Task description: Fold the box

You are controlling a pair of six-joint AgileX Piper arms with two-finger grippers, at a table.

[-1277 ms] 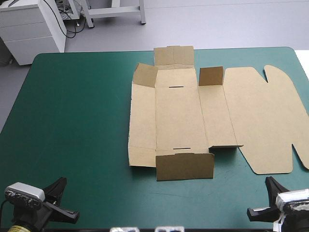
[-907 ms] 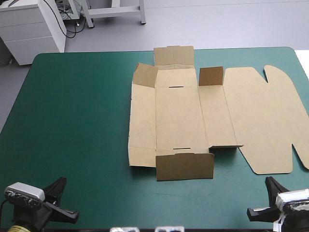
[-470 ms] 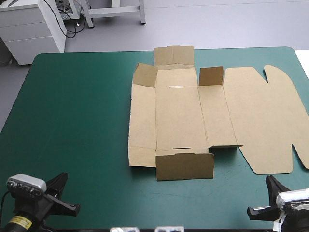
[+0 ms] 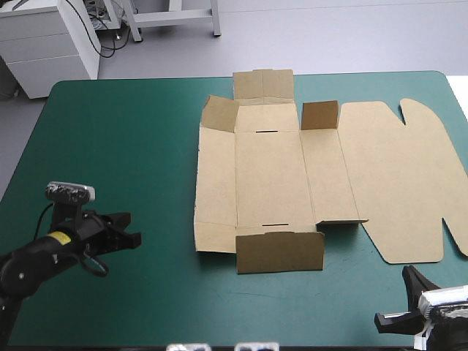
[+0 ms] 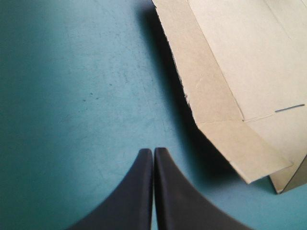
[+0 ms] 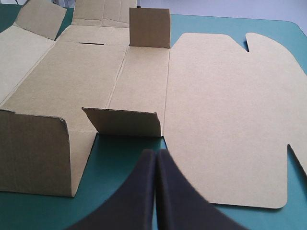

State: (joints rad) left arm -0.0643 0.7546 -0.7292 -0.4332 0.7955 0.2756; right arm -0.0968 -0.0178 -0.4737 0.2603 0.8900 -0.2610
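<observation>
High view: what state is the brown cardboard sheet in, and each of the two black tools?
Brown cut-board box: unfolded, lying mostly flat, a few small flaps raised.
Left black finned tool: shut, empty, beside the box's left edge, not touching it.
Right black finned tool: shut, empty, short of the box's near edge.

desk left half: bare teal-green cover point(image 4: 110, 131), free passage
gap: clear strip between left end effector point(image 4: 129, 228) and flat brown board box point(image 4: 270, 183)
obstacles: upright near flap point(image 4: 280, 252), raised far flaps point(image 4: 319, 115)
near edge: bare cover strip before box
</observation>
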